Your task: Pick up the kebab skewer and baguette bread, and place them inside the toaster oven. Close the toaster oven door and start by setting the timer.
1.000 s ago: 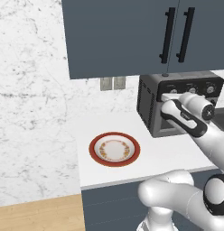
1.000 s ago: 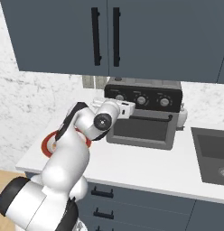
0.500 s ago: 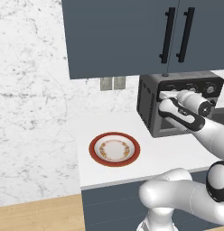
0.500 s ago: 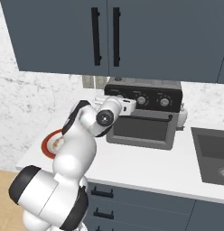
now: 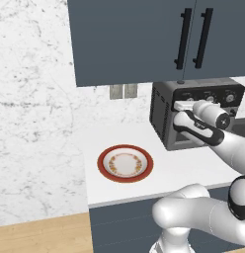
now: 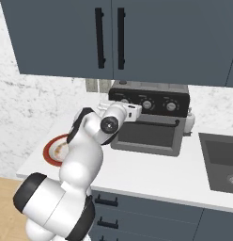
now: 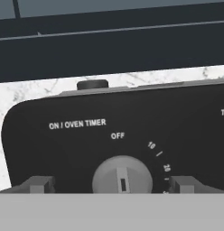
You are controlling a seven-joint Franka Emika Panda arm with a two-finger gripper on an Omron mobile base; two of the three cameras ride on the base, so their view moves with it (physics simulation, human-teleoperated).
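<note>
At the worktop's rear edge, the boxy grey-silver toaster oven is faced; its rigid round grey timer knob should be gripped across its sides by the wide-open, empty claw.

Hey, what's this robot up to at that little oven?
The white robot arm has its gripper right at the toaster oven, open, with one finger on each side of the timer knob without gripping it. The knob's marker looks to sit at OFF, so the timer appears not yet set. The toaster oven door is closed. On the counter to the left sits a red-rimmed plate with no food showing on it.
</note>
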